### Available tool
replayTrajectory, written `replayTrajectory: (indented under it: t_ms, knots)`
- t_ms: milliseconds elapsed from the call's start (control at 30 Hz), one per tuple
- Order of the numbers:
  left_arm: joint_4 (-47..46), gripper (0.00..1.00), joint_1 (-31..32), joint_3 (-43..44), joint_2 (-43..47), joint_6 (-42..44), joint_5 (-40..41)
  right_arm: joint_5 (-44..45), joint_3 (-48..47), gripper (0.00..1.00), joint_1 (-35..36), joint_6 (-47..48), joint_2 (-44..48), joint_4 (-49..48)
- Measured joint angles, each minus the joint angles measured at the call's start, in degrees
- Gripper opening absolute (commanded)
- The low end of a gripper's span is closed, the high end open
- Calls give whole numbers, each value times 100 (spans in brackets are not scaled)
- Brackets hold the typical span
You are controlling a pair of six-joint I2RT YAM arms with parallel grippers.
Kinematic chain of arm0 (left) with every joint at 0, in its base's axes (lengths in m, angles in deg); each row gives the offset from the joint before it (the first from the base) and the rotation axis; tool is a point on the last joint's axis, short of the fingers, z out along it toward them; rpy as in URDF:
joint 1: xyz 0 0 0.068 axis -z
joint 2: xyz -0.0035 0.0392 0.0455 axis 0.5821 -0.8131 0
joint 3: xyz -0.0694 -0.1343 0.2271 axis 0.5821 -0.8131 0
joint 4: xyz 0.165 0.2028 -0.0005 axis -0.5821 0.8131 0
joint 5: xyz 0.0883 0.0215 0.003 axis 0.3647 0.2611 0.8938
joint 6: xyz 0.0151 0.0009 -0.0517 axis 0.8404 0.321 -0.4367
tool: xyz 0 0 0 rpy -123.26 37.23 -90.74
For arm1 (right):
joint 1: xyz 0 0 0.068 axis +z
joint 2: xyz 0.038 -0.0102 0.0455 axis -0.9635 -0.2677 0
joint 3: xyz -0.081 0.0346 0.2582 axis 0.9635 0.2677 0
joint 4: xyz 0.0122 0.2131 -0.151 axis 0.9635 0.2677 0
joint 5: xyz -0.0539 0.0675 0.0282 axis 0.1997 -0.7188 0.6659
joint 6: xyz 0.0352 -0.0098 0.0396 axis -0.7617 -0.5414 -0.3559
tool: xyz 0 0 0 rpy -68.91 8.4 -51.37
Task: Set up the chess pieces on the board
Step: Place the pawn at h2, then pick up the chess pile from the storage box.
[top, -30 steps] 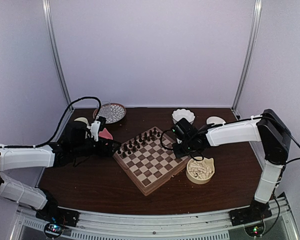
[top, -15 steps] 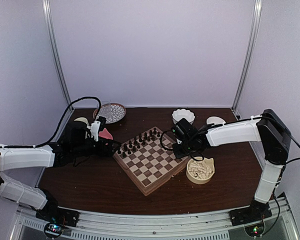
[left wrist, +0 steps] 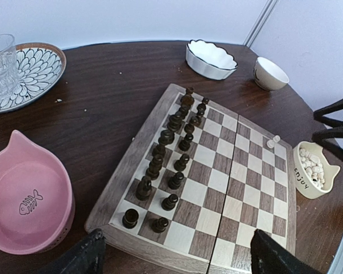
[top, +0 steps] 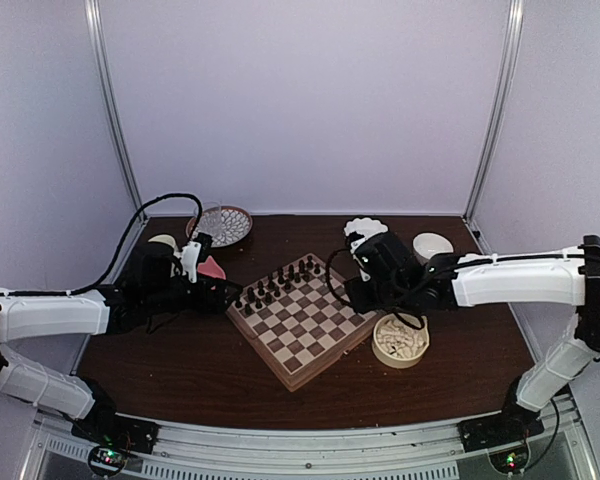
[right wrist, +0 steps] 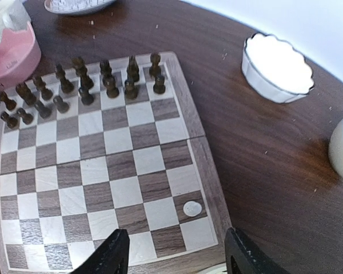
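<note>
Right gripper (right wrist: 177,255) spread, chess piece (right wrist: 191,208) just ahead on board (right wrist: 207,177).

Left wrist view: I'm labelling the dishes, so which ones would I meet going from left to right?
The patterned plate → scalloped white bowl → small cream bowl → cat-shaped bowl holding chess pieces. The pink bowl and glass overlap the plate, so they are left out.

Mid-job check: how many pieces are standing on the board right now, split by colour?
Dark brown pieces: 16
Cream-white pieces: 1
Total on the board: 17
</note>
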State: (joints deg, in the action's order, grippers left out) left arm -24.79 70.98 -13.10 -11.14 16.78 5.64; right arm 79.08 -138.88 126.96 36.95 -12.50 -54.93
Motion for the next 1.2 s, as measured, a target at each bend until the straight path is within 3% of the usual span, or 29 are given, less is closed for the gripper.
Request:
replayTrajectory:
  t_ms: [233, 467, 533, 667, 867, 1200]
  knots:
    - [-33, 88, 0, 0, 13, 7, -39, 389, 715, 64, 9, 109, 1150, -452]
    - [-59, 88, 39, 0, 13, 22, -136, 590, 935, 60, -26, 313, 1727, -389]
    - [-105, 88, 48, -2, 13, 46, -173, 306, 918, 58, -35, 428, 1718, -225]
    - [-199, 88, 50, -2, 17, 87, -258, -151, 573, 46, -37, 621, 1390, 704]
    - [-262, 88, 74, -2, 22, 157, -326, -531, 181, 47, -39, 717, 1056, 2046]
    - [-256, 88, 74, -2, 138, 302, -293, -796, -136, 36, -39, 859, 326, 2892]
